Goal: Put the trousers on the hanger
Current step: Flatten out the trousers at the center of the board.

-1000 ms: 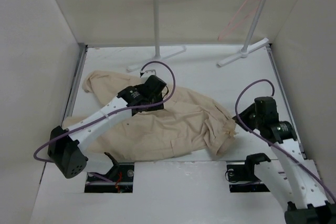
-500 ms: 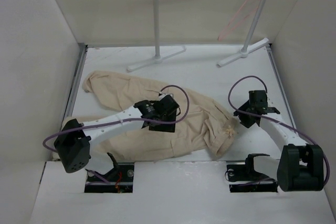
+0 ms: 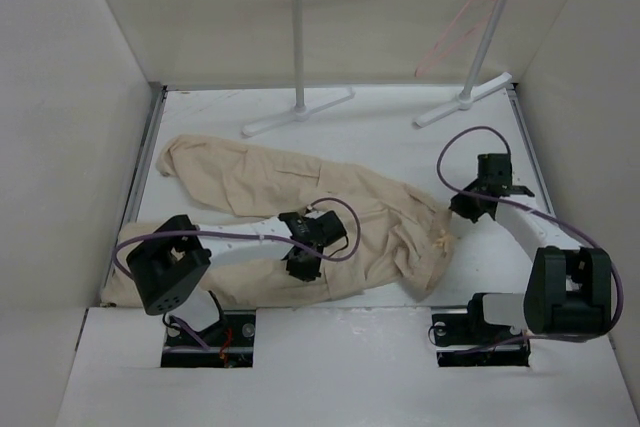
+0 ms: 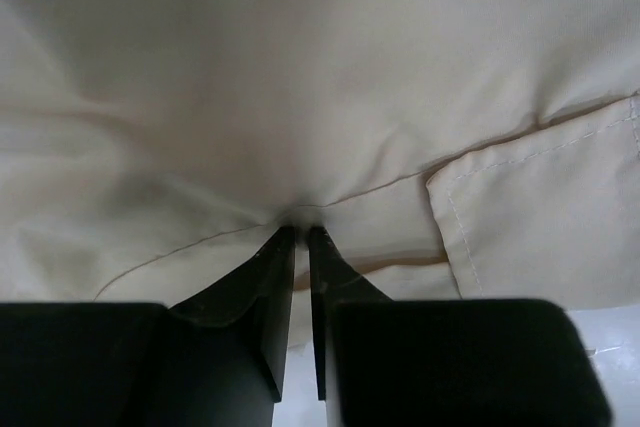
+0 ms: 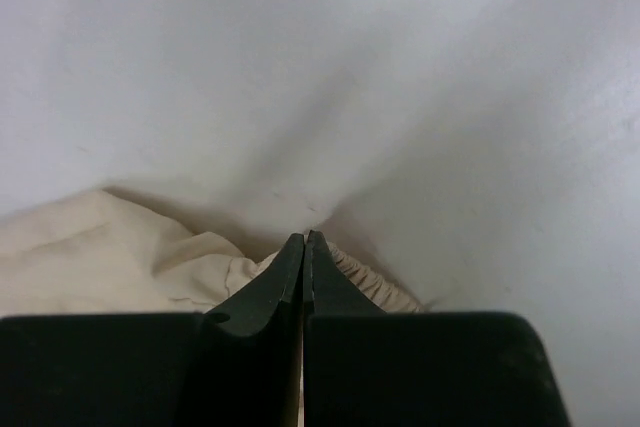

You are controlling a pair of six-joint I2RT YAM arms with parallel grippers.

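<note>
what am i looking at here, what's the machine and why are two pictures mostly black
This is a robot: a left arm and a right arm bolted at the near edge of a white table. The wide picture is from a fixed camera above and behind them; the close ones are from wrist cameras, so the black shapes are gripper fingers. Beige trousers lie spread on the table. The left gripper is shut on their cloth; the right gripper is shut at their edge. A pink wire hanger hangs on the white rack behind.
</note>
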